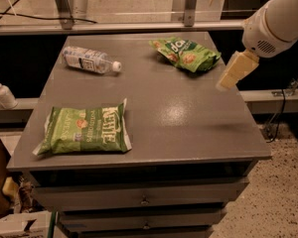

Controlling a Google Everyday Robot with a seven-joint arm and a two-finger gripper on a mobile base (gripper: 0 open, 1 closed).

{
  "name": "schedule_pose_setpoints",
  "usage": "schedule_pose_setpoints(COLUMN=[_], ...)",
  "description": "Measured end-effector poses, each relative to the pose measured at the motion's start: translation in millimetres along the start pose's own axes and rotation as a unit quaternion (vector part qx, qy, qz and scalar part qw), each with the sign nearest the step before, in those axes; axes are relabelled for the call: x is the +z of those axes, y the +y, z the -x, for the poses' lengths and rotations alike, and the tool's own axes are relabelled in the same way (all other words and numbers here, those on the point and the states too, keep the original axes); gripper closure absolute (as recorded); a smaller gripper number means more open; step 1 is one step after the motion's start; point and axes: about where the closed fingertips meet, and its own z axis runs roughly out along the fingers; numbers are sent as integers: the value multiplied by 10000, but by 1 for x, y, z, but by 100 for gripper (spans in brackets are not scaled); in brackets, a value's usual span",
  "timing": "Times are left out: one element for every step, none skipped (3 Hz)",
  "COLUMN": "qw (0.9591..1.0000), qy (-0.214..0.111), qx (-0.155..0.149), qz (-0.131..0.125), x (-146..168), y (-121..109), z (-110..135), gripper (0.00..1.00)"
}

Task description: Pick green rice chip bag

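The green rice chip bag [186, 54] lies at the table's back right, bright green with round tan chip pictures and white logo letters. My gripper [234, 72] hangs from the white arm [277, 20] at the right, above the table's right edge. It is a little to the right of the bag and nearer the front, not touching it. It holds nothing.
A larger flat green "KETTLE" bag [84, 131] lies at the front left. A clear plastic water bottle [89, 60] lies on its side at the back left. The grey table [188, 128] has drawers below. A pump bottle [2, 92] stands on a ledge at left.
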Motion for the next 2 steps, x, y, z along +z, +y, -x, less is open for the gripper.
schedule_pose_setpoints(qw=[9997,9991], qy=[-42,-131], qx=[220,394], qz=[-26,93], x=[11,29], y=[-13,-16], z=[-2,-2], gripper=[0,0])
